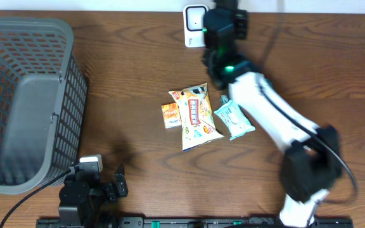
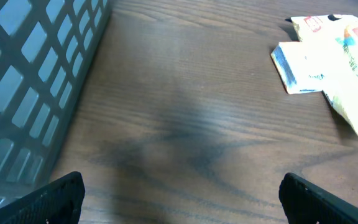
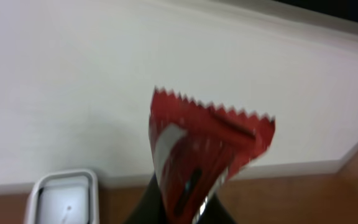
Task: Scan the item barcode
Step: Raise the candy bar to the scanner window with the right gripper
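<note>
The right end effector (image 3: 185, 214) is clenched on the lower end of a red packet (image 3: 207, 155). It holds the packet upright, zigzag edge on top, in front of the pale wall. From overhead this arm reaches across to the 12 o'clock edge of the worktop (image 1: 132, 63), and its wrist is just beside the white scanner (image 1: 195, 25). In the right wrist view the scanner sits at about 8 o'clock of the packet, near it but apart. A pale patch and a dark strip show on the packet's face, but the blur is too strong to tell whether either is a barcode, or whether it faces the scanner.

The left end effector (image 2: 180, 198) is released, jaws spread wide and empty, parked at 7 o'clock beside the grey basket (image 1: 18, 95), which fills the 9 o'clock side.

My judgement is that the pick-up and lift are done and the packet is being presented. Nothing shows whether a read has registered. Three packets lie at the centre: a small orange packet (image 1: 170, 115), a large yellow packet (image 1: 195, 117) and a teal packet (image 1: 234, 120). No packet shows inside the basket, so most of the job seems to remain
</note>
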